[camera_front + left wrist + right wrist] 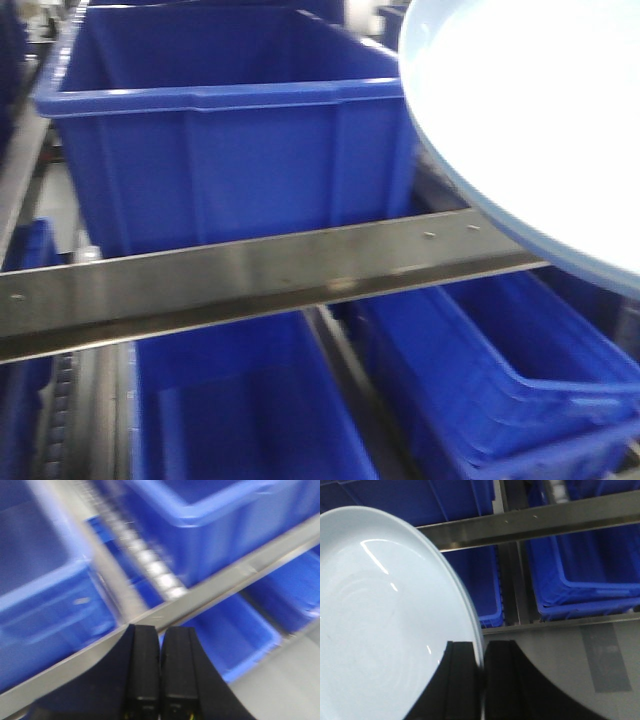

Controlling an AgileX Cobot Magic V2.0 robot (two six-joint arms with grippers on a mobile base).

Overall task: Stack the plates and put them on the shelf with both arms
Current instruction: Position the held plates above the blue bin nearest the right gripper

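Observation:
A large pale blue-white plate (530,110) hangs tilted in the air at the upper right of the front view, in front of the shelf's steel rail (250,275). In the right wrist view the same plate (380,620) fills the left side, and my right gripper (481,644) is shut on its rim, one finger on the plate's face and one behind it. My left gripper (160,628) is shut with nothing between its fingers, pointing at the shelf rail (210,592). Neither arm shows in the front view.
A deep blue bin (230,150) stands on the upper shelf level behind the rail. Below it are another blue bin (250,410) and several nested blue bins (510,370) to the right. A roller track (150,565) runs between bins. Grey floor (600,655) lies under the shelf.

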